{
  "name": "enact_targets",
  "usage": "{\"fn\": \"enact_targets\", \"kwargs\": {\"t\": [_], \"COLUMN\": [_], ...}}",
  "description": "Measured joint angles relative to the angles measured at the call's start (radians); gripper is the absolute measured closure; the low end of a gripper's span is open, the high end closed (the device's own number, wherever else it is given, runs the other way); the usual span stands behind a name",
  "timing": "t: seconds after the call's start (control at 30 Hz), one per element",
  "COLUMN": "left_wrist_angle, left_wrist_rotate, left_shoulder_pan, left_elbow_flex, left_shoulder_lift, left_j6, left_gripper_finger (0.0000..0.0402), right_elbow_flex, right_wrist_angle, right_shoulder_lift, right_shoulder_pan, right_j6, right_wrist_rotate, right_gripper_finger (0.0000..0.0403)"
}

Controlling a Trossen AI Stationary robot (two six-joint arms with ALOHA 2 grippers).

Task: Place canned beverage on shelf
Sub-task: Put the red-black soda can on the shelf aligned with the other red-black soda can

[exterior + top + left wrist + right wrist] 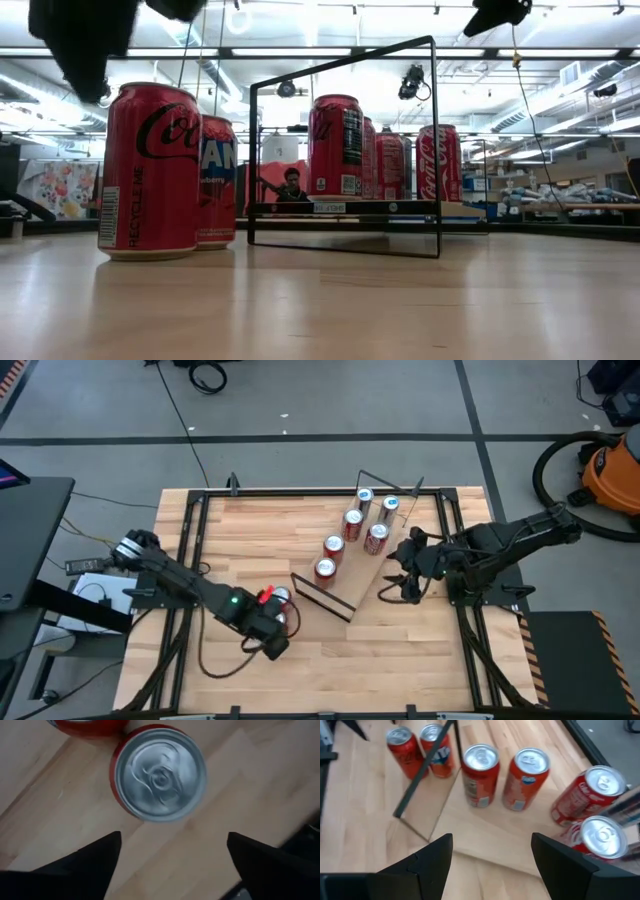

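Basically the shelf (352, 565) lies diagonally on the tabletop (300, 670), long axis front-left to back-right, w/ six cans upright on it. Left gripper (170, 862), fingers apart, hovers over an upright red can (159, 772) just off its front-left end. Right gripper (492, 865) also spread, beside shelf.

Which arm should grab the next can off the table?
Left. Its open end effector hovers directly above a loose can beside the shelf; the right end effector waits at the shelf's other side.
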Motion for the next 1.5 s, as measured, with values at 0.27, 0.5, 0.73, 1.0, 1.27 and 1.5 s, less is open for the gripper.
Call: {"fn": "enact_targets", "kwargs": {"t": [0.27,0.5,0.73,1.0,1.27,1.5], "left_wrist_angle": [-0.011,0.002,0.031,0.043,0.092,0.308], "left_wrist_rotate": [-0.076,-0.139,-0.152,-0.070,0.015,0.097], "left_shoulder_pan": [0.007,0.030,0.075,0.119,0.137,0.145], "left_elbow_flex": [0.000,0.000,0.000,0.000,0.000,0.000], "left_shoulder_lift": [0.082,0.096,0.098,0.098,0.097,0.108], "left_j6": [-0.062,-0.067,-0.076,-0.077,-0.065,0.089], "left_gripper_finger": [0.0007,0.0007,0.0009,0.0069,0.0106,0.0093], "right_elbow_flex": [0.000,0.000,0.000,0.000,0.000,0.000], "right_wrist_angle": [0.000,0.000,-0.001,0.000,-0.012,-0.096], "right_shoulder_lift": [-0.002,-0.002,-0.002,-0.002,-0.002,-0.012], "right_shoulder_pan": [0.087,0.136,0.164,0.174,0.174,0.174], "right_j6": [0.062,0.109,0.142,0.142,0.111,0.073], "right_wrist_rotate": [0.006,0.055,0.096,0.116,0.117,0.094], "right_gripper_finger": [0.0124,0.0124,0.0124,0.0124,0.0124,0.0124]}}
